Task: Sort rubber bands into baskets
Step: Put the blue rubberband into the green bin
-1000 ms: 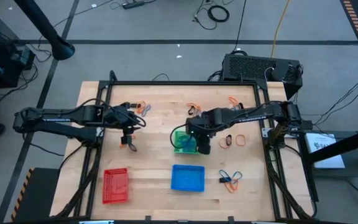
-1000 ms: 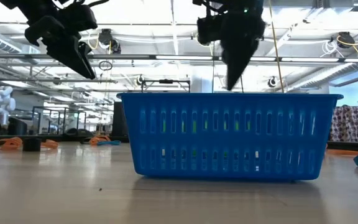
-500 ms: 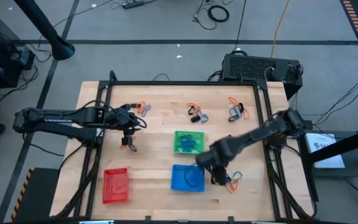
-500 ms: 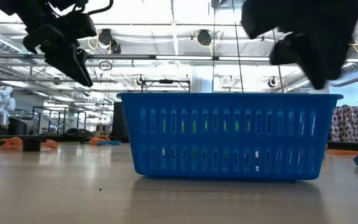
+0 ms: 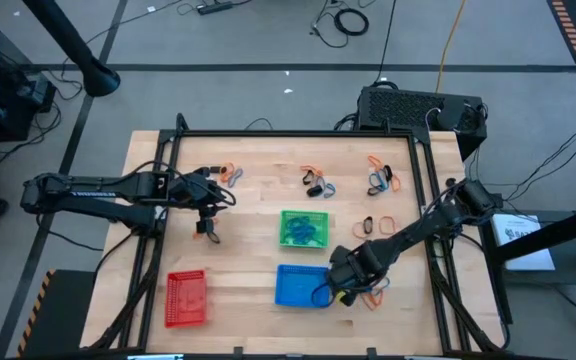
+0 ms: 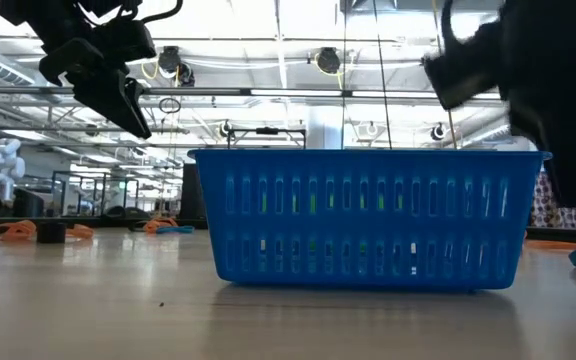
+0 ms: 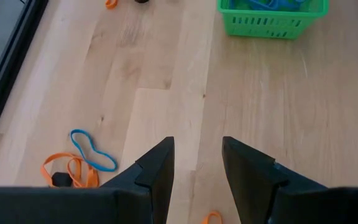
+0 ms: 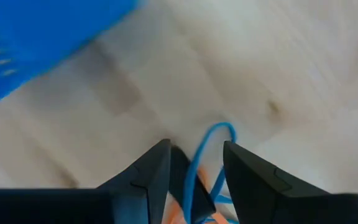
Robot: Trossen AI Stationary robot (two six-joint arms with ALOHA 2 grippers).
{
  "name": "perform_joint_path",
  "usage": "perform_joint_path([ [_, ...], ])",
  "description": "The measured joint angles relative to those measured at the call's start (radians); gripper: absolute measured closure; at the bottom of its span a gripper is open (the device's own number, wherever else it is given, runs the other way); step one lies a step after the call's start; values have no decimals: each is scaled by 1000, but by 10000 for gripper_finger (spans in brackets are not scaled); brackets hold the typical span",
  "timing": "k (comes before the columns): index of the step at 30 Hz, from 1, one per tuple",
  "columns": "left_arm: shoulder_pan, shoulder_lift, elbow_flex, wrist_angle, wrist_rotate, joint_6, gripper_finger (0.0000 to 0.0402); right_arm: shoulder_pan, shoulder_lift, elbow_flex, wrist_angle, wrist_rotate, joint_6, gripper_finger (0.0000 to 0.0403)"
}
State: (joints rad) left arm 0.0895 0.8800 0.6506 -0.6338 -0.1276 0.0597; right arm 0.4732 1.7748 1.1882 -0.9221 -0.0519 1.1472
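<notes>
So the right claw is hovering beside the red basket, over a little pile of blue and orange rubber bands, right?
Not the red one. The high view shows the right claw beside the blue basket, over blue and orange rubber bands. The red basket sits far off, on the left arm's side.

**Two dark arms, each ending in a two-fingered tool**

Both arms are black or near-black, built of long slim links joined by thicker, rounded joint housings. The left arm [image 5: 98,188] carries pale lettering along its upper link; thin black cables loop beside its wrist, just behind the left tool [image 5: 204,228]. The right arm [image 5: 418,230] has the same matte dark casing, with a bulkier block behind the right tool [image 5: 340,296]. Seen from the wrists, each tool's fingers [image 7: 157,171] are flat, angular black wedges with bevelled edges, tapering toward blunt tips from a wide dark base. The right fingers [image 8: 151,174] match them.
</notes>
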Motion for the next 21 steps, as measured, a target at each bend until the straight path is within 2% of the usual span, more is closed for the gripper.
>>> perform_joint_path([
  [3,0,0,0,0,0,0,258,0,0,-40,14,-3,95,261],
  [21,0,0,0,0,0,0,258,14,0,-79,112,-42,78,266],
])
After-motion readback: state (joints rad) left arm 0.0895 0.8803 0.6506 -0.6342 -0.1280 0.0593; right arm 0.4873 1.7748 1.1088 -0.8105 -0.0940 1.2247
